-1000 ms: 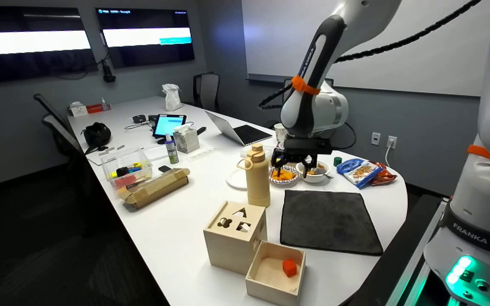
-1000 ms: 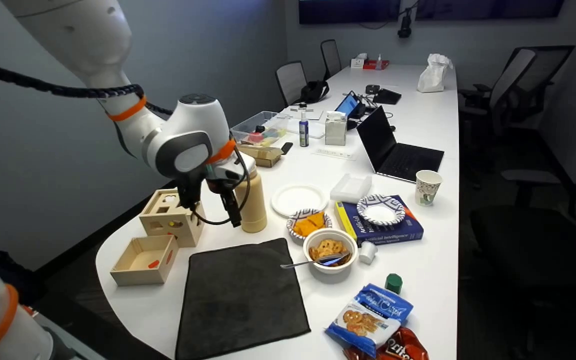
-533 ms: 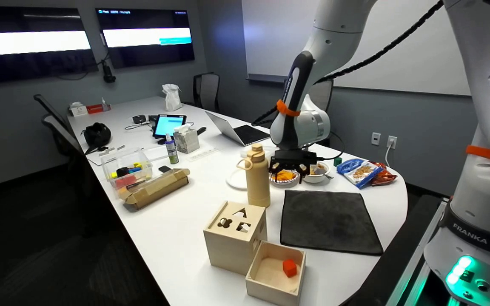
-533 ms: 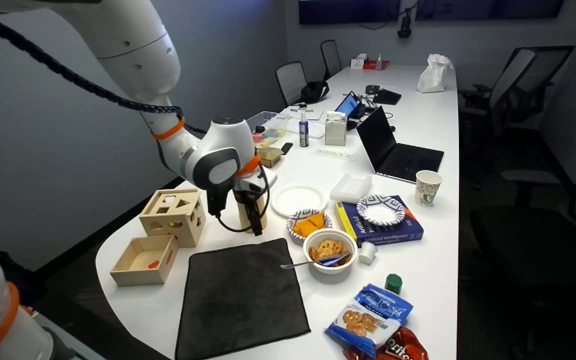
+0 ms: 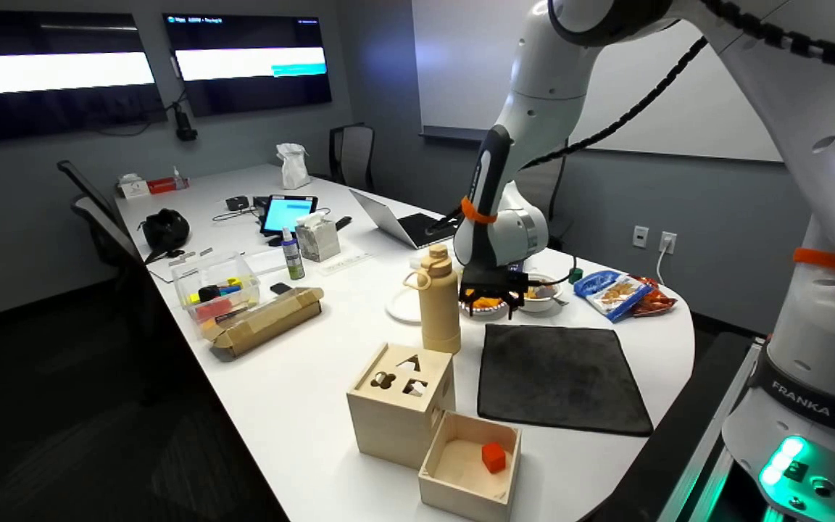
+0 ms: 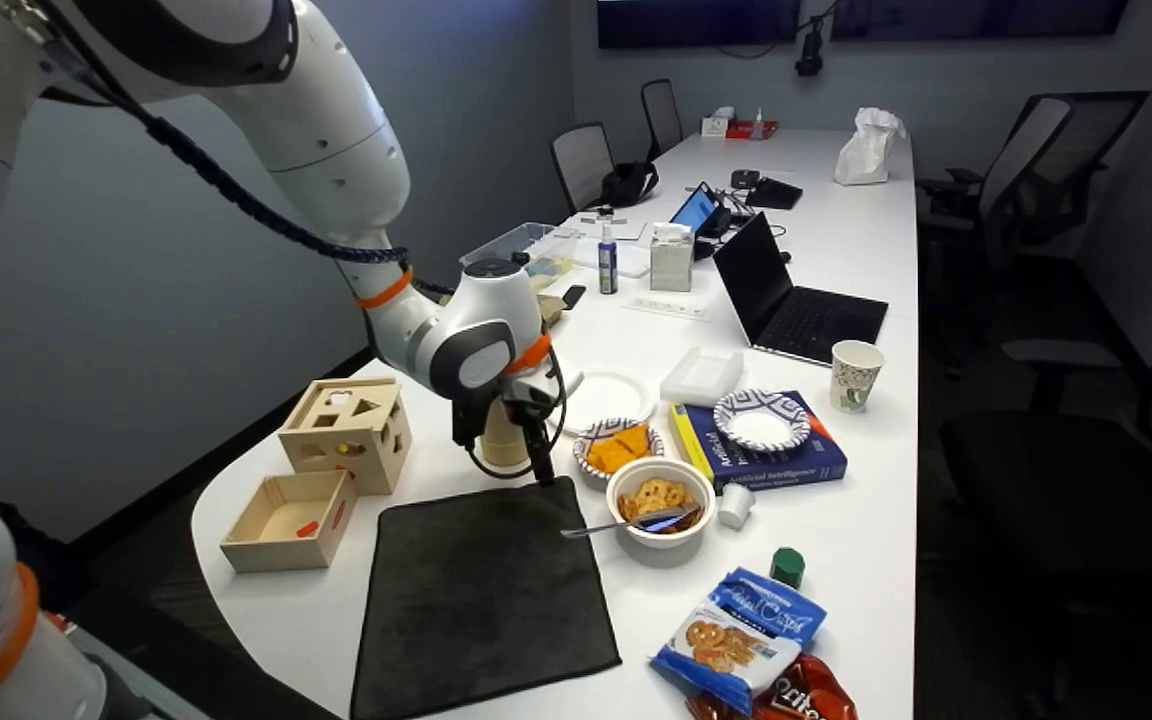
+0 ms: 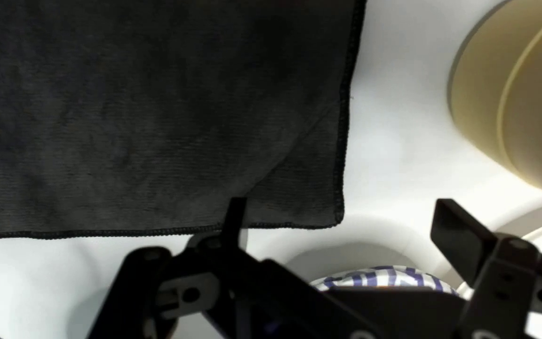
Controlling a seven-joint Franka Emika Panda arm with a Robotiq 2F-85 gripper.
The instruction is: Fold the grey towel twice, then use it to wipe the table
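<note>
Office meeting room: long white conference table (image 5: 301, 395) in both exterior views. In an exterior view, two lit wall screens (image 5: 249, 65) upper left, whiteboard (image 5: 678, 123) upper right. In an exterior view, mesh-backed office chairs (image 6: 1029, 160) along the right side, open laptop (image 6: 826, 315) and propped tablet (image 6: 696, 209) above and right of center.
</note>
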